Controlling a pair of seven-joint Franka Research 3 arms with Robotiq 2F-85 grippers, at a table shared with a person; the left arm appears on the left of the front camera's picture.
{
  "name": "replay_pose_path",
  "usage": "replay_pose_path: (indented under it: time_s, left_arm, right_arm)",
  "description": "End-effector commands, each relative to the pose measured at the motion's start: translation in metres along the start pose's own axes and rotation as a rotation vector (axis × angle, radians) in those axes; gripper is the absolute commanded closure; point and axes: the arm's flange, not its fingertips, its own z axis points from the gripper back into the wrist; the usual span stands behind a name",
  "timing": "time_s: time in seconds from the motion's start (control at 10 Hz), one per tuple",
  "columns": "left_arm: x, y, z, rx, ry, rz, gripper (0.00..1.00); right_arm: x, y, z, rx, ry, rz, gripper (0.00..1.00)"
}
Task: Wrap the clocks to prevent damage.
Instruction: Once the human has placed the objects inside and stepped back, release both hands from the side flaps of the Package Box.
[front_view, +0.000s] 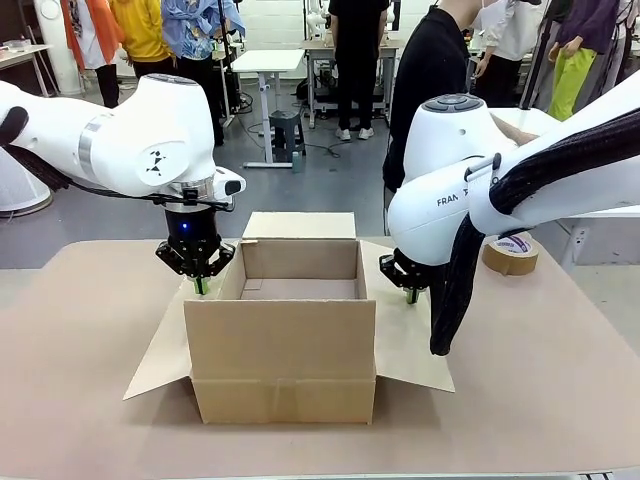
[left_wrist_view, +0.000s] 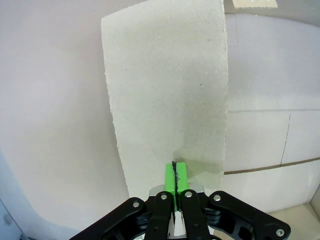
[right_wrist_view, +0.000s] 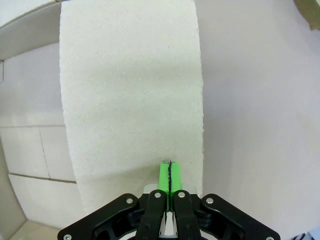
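Front view: open cardboard box (front_view: 285, 345) at the middle of the tan table (front_view: 80, 330), four flaps spread. Its left flap (front_view: 160, 365) and right flap (front_view: 408, 345) slope outward to the tabletop, and its rear flap (front_view: 300, 225) stands up behind. The inside shows plain cardboard walls and floor. The left gripper (front_view: 201, 285) points down on the upper part of the left flap, just beside the box wall, with its green pads together. The right gripper (front_view: 412, 295) stands likewise on the right flap, pads together and nothing between them. A roll of brown tape (front_view: 511, 254) lies near the table's far right edge, well apart from the box. Bare tabletop runs wide to either side and in front. A person (front_view: 430, 70) in black stands at the far side.

Left wrist view: the left gripper's pads (left_wrist_view: 170, 175) are pressed flat together (only a thin dark seam between them), their tips over the near end of the pale flap, whose long edges run away up the picture. Plain table lies beside one edge.

Right wrist view: the right gripper's pads (right_wrist_view: 164, 176) are shut the same way over its flap, with plain table along the flap's one long edge. Whether the tips press the card cannot be told.
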Motion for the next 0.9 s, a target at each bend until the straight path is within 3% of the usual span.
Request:
replay_pose_path:
  time_s: [0.0,0.8]
  left_arm:
    - [-0.0001,-0.0008,-0.0014,0.019,-0.008,0.010,1.00]
    - [-0.0001,-0.0008,-0.0014,0.019,-0.008,0.010,1.00]
  right_arm:
    - [-0.0006,0.0005,-0.0009,-0.002,0.001,0.001,0.99]
    - [-0.0006,0.0005,-0.0009,-0.002,0.001,0.001,0.99]
